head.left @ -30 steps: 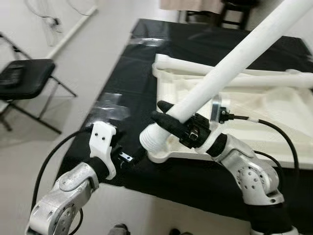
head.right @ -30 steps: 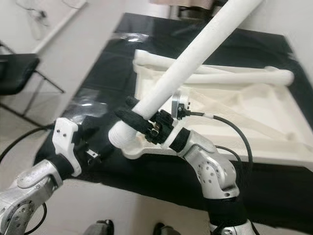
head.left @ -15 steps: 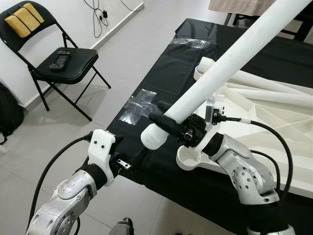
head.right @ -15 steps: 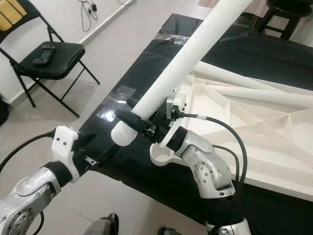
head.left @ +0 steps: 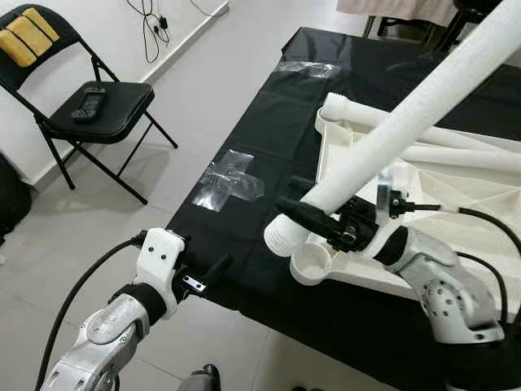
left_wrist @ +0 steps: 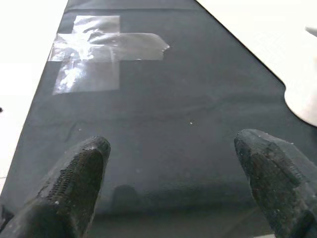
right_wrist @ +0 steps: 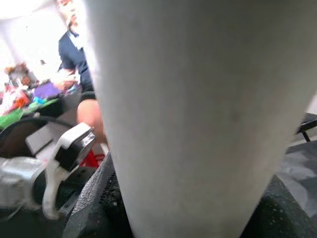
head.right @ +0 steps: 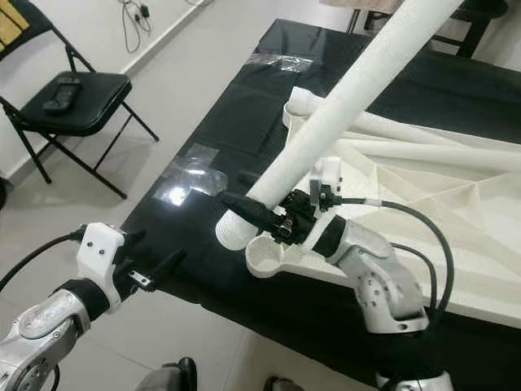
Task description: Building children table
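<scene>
Right end effector: pinching white table leg near lower end, frame centre. Leg slants to upper right, end beside corner socket of upturned tabletop on black table. Left end effector: spread, idle, lower left. Step: leg fitting. Next: align end over socket, seat.

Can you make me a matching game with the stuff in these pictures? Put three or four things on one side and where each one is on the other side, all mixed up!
Things:
1. table leg
2. remote control
3. clear tape
4. left gripper

Places or states:
A. lying on the seat of the black folding chair
B. stuck flat on the black sheet
C. held tilted in the right gripper
D. open, with nothing in it, above the edge of the black sheet

Right pairs: 1-C, 2-A, 3-B, 4-D
</scene>
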Robot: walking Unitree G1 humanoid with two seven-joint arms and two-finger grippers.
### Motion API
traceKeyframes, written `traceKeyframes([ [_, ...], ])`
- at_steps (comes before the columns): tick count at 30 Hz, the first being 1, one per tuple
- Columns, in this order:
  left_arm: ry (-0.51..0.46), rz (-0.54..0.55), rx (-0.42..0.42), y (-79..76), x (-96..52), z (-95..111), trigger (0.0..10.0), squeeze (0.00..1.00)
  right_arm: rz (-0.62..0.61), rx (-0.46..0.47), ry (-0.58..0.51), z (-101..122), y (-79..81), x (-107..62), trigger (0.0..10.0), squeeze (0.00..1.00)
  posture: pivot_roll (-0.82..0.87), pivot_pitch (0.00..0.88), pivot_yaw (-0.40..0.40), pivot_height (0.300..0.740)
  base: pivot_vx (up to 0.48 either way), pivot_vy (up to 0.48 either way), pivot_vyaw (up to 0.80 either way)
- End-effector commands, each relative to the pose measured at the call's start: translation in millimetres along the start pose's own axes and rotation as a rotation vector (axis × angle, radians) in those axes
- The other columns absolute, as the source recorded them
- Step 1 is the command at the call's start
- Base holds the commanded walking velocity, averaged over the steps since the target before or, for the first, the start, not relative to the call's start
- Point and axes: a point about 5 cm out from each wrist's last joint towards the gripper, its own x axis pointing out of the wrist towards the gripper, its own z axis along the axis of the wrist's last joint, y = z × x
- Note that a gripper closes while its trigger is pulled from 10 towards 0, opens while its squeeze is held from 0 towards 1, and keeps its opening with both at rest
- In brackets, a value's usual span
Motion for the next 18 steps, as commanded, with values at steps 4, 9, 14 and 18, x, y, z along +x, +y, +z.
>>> traceKeyframes([
  [4, 0.016, -0.007, 0.007, 1.0, -6.0, -0.9, 10.0, 0.0, 0.048, -0.108, 0.128, -9.9, 4.7, -0.3, 10.0, 0.0, 0.09, 0.264, -0.028, 0.74, 0.0, 0.0, 0.0],
  [9, 0.006, -0.016, 0.014, 0.4, -8.5, 2.2, 10.0, 0.0, -0.014, -0.178, 0.163, -13.2, -6.5, 4.8, 10.0, 0.0, 0.09, 0.28, -0.028, 0.74, 0.0, 0.0, 0.0],
  [14, 0.025, -0.023, 0.019, -0.8, -14.2, -0.8, 10.0, 0.0, 0.061, -0.189, 0.182, -9.1, -5.7, 4.4, 10.0, 0.0, 0.1, 0.303, -0.021, 0.74, 0.0, 0.0, 0.0],
  [18, 0.032, -0.035, 0.021, -1.9, -16.8, -1.0, 10.0, 0.0, 0.112, -0.183, 0.202, -7.9, -4.0, 0.8, 10.0, 0.0, 0.1, 0.314, -0.021, 0.74, 0.0, 0.0, 0.0],
])
